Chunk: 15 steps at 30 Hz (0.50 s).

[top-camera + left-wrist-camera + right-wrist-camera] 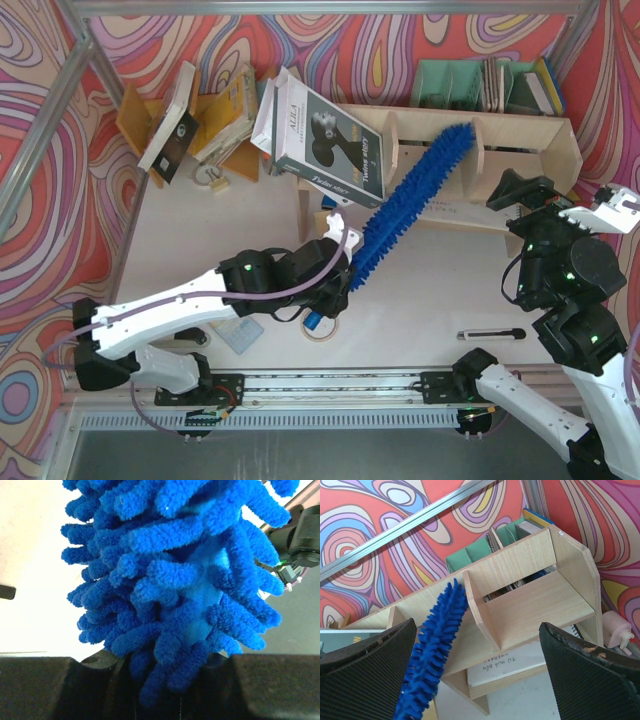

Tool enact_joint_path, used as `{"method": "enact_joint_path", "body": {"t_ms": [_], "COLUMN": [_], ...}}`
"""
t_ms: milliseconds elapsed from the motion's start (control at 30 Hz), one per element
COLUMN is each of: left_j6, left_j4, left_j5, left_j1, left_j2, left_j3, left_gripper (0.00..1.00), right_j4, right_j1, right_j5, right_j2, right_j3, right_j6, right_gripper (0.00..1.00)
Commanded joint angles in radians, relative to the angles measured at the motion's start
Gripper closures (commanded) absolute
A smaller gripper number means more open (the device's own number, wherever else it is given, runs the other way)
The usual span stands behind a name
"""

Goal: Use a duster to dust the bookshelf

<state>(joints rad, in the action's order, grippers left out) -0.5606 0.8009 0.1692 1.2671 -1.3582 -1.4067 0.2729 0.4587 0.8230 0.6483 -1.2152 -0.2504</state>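
My left pincer [338,272] holds the lower end of the duster [415,195]. From the pincer, the blue duster goes away from me and to the right, and its tip lies between two dividers of the bookshelf [520,135]. A grey book [325,140] leans on the bookshelf beyond the pincer. A tape roll [320,330] lies just behind it, nearer to me. My right pincer [515,190] hovers well apart, near the bookshelf's right end.

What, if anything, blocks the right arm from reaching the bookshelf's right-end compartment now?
Probably nothing: yes, it looks reachable. The right gripper, open, faces that compartment of the bookshelf with free space between; the duster lies one bay left, beyond the divider.
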Motion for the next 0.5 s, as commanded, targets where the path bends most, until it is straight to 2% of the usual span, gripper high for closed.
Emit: {"method": "enact_joint_path", "body": {"t_ms": [0,233,467], "left_j6": [0.049,0.083,0.225], "left_j4": [-0.072,-0.053,-0.067], "left_j5": [0.009,0.044,0.066], "left_j1": [-0.002,-0.002,-0.003], "left_j2": [0.079,0.152,0.213], "left_j3": [0.018,0.042,0.077], "left_gripper": [1.00,1.00,1.00], "right_j4": [-0.038,-0.032,-0.028], "right_j1": [0.001,0.001,0.001], "right_j5": [0.015,0.011,-0.002], "right_j2": [0.004,0.004,0.013], "right_j3": [0.001,0.006,0.004], "right_j6": [0.011,0.001,-0.004], "right_gripper": [0.01,0.01,0.01]}}
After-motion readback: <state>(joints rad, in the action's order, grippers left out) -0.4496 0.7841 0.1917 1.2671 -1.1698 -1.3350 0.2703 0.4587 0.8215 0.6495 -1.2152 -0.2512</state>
